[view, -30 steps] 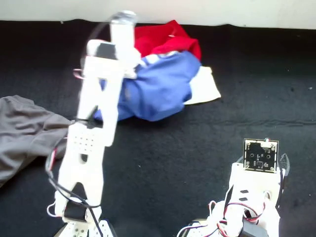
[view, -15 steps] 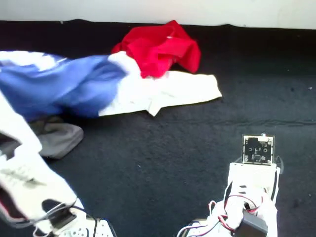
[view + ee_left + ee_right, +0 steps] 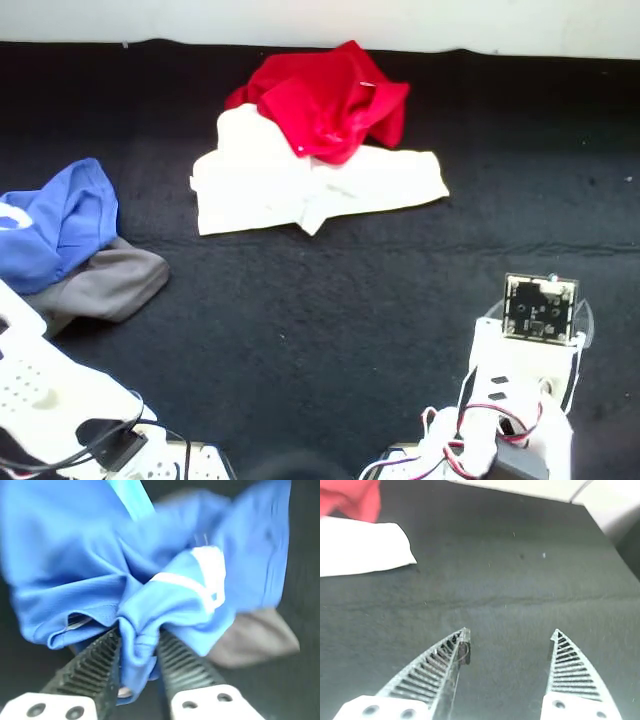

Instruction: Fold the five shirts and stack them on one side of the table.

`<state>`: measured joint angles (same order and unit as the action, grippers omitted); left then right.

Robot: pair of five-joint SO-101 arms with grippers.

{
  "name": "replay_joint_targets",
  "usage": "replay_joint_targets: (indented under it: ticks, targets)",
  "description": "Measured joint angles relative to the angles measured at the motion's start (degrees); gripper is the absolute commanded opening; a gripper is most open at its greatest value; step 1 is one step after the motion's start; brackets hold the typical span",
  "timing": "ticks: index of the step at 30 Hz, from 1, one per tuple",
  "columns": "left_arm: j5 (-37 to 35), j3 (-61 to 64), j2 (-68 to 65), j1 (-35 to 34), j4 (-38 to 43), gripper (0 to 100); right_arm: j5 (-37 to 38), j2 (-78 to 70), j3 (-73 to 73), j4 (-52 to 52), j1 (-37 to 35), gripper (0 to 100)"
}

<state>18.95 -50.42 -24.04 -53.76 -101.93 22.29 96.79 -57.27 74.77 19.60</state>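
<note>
My left gripper point(image 3: 136, 645) pinches a bunched fold of the limp blue jersey shirt point(image 3: 65, 560), heaped on the crumpled grey shirt point(image 3: 110, 285) at the black counter's point(image 3: 330, 320) left edge. Light and slippery, I judge; shoulder seams would hold better. My right gripper point(image 3: 510, 635) gapes.

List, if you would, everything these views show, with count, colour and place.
table: one, black-covered.
white shirt: one, white, spread flat toward the far side.
red shirt: one, red, crumpled, partly on the white shirt's far edge.
grey shirt: one, grey, at the left side.
blue shirt: one, blue with white trim, bunched atop the grey shirt.
left gripper: one, black fingers shut on the blue shirt.
right gripper: one, pale fingers open over bare table.
</note>
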Motion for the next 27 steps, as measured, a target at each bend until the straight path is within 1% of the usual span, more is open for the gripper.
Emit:
replay_joint_targets:
  ticks: [3,8,10,13,17,21,23,27]
  targets:
    - [-0.2,5.5,-0.1,1.9,0.0,29,-0.4,-12.0,9.4,2.2,-2.9,24.7]
    - [-4.7,6.6,6.1,6.5,0.0,27,-5.4,-34.1,29.7,9.8,-5.3,24.7]
    - [-6.8,6.6,9.9,10.4,0.0,27,-7.3,-40.4,37.5,12.2,-5.5,24.7]
    - [-9.2,6.6,15.6,18.4,0.0,27,-8.9,-46.7,46.0,14.9,-5.6,24.7]
    - [-11.2,6.7,19.5,31.3,0.0,27,-9.7,-51.6,50.8,15.7,-5.6,24.7]
    - [-12.5,8.4,17.3,43.5,0.6,29,-9.7,-52.7,51.1,16.2,-5.6,24.7]
    - [-14.0,10.5,13.4,47.9,2.2,32,-9.7,-52.7,51.1,16.2,-5.6,24.7]
    - [-19.6,11.5,2.3,53.6,7.1,34,-9.7,-52.8,51.1,16.2,-5.6,24.7]
